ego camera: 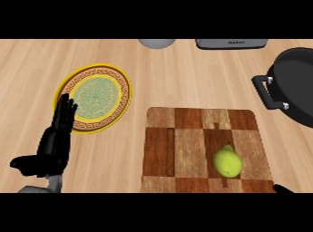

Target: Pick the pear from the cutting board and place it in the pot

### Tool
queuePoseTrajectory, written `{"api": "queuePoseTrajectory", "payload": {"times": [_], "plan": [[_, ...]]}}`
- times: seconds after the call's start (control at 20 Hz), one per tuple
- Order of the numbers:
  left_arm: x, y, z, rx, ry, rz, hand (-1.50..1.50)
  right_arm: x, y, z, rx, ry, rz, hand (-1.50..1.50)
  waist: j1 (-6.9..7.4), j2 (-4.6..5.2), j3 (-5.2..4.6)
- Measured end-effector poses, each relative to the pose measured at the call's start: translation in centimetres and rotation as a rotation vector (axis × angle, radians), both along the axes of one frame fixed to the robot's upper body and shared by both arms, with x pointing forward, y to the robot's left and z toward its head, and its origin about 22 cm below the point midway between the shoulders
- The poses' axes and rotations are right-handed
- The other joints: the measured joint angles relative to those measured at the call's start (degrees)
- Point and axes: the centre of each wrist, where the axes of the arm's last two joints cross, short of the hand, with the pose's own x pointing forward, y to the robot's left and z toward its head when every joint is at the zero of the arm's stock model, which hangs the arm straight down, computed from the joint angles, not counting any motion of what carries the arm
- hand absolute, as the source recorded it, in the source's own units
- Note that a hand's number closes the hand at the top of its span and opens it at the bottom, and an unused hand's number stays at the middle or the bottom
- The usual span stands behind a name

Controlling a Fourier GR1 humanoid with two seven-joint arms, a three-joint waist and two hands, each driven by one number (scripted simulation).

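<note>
Two hands in head view, but only one shows properly. L hand (55,140) stands at lower left over the bare wooden counter (185,77), fingers straight and close together, pointing up, thumb out to the side, holding nothing; it's resting. Its fingertips overlap the near edge of a yellow patterned plate (95,97), which sits just ahead of it and slightly to its right.

R hand (281,189) is only a black sliver at the bottom right edge; can't tell if its fingers are apart or together.

Pear (227,161), yellow-green, lies on the checkered wood cutting board (185,136), in the board's near right part, stem end pointing away. It's just ahead of the R hand sliver and to its left, not touching it, and well off to the right of the L hand. Nothing grips it.

Pot (306,86), black w/ a side handle, sits ahead of the R hand at the far right, beyond the board's far right corner, partly cut by the edge.

Further out, along the top: a grey rounded object (157,43) and a grey boxy item (232,43), both cut off, can't tell what they are.
</note>
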Motion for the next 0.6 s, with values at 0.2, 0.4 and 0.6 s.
{"api": "queuePoseTrajectory", "payload": {"times": [0.2, 0.4, 0.6], "plan": [[0.2, -0.9, 0.5, -0.007, 0.0, -0.024, 0.0, -0.7, 0.5, -0.4, -0.032, 0.289, -0.004, -1.5, 1.46, 0.36, -0.03], [0.3, -1.1, 0.8, -0.001, -0.006, -0.045, 0.0, -0.5, 1.7, -0.4, -0.05, 0.533, -0.024, -1.5, 2.85, 0.56, 0.0], [0.4, -1.8, 0.8, -0.005, -0.003, -0.059, 0.0, 1.1, 4.1, 0.2, -0.055, 0.627, -0.012, -1.5, 3.37, 0.57, 0.13]]}}
